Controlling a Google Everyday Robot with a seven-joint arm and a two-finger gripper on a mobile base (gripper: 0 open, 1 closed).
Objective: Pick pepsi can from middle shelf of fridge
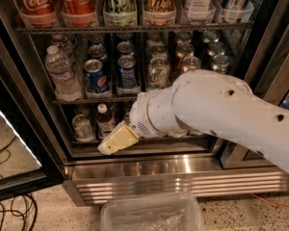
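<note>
Approach step, by judgement. Pepsi can [127, 73] is seen on middle shelf [77, 100] of fridge [144, 166], untouched. Gripper [116, 140] is placed low, below that shelf, by bottles [105, 121]; whether it is apart or together cannot be told. Next: gripper to be raised and lined up with can.

You've got a speckled terrazzo-type floor [43, 208] down low, beige with dark flecks. There's a loop of black cables [7, 215] lying on it in the bottom-left corner, and a thin orange cable [277, 203] runs along it on the right. A clear plastic bin [151, 201] sits on the floor at the bottom edge. On the left a dark-framed glass door [14, 143] stands open, with a bright white strip of light along its edge. The gripper [116, 140] hangs above the bin, a bit to its left.
</note>
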